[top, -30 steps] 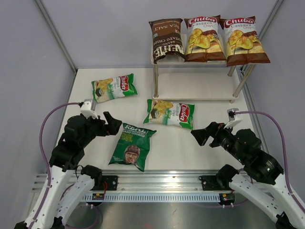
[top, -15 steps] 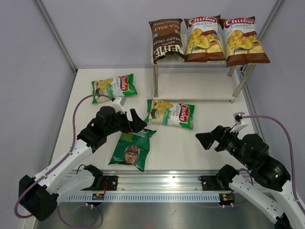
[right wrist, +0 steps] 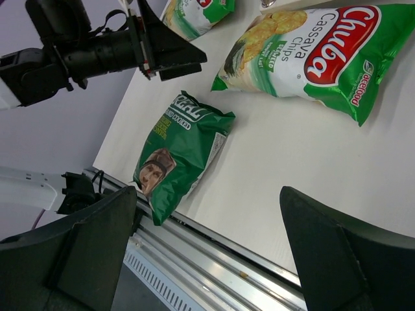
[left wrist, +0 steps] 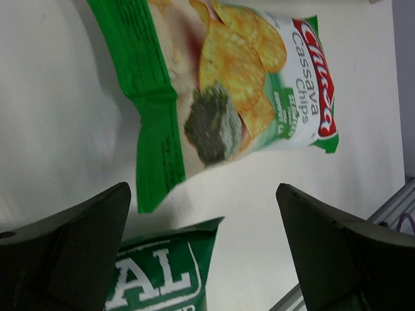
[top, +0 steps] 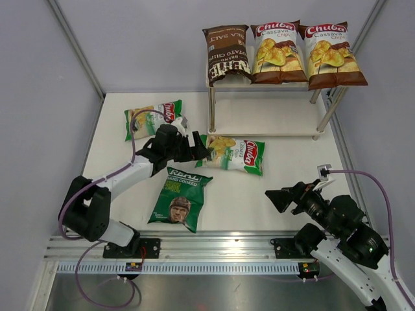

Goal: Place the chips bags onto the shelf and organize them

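The shelf stands at the back right. On its top board lie the brown Kettle bag and two brown-and-white Chuba bags. A green-and-white Chuba bag lies mid-table, also in the left wrist view and the right wrist view. A second one lies at the left. The dark green REAL bag lies in front. My left gripper is open and empty, just left of the middle Chuba bag. My right gripper is open and empty at the front right.
Grey walls enclose the table on the left, back and right. A metal rail runs along the front edge. The shelf's lower board carries nothing.
My left arm has reached forward and to the right, from beside the REAL bag to the left end of the middle Chuba bag. My right gripper has drawn back slightly toward the front edge.
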Robot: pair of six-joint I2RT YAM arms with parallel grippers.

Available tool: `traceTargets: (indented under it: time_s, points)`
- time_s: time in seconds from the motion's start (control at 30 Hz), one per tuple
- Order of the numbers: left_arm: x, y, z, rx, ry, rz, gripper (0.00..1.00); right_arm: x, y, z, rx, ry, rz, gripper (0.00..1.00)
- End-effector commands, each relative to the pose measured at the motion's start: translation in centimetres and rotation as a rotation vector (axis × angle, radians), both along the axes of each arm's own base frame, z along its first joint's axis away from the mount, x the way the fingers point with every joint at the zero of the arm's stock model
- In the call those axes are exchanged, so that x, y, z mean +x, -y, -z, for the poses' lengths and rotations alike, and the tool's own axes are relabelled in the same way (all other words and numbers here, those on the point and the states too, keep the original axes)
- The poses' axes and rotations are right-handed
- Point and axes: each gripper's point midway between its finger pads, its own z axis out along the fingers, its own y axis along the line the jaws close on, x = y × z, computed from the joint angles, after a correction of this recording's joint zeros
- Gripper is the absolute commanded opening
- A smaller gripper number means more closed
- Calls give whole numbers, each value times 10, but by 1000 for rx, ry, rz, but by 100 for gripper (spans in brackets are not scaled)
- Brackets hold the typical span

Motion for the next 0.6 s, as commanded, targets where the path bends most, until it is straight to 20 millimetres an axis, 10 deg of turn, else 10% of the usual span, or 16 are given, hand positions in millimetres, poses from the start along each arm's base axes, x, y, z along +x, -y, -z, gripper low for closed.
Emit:
traceTargets:
  time_s: [0.0,0.57]
  points:
    - [47,10,-43,-146,120,18,99,-4,-1,-22,71,47,-12,99]
    - [54,34,46,-283,-106,90,99,-14,-7,-34,105,56,-70,99]
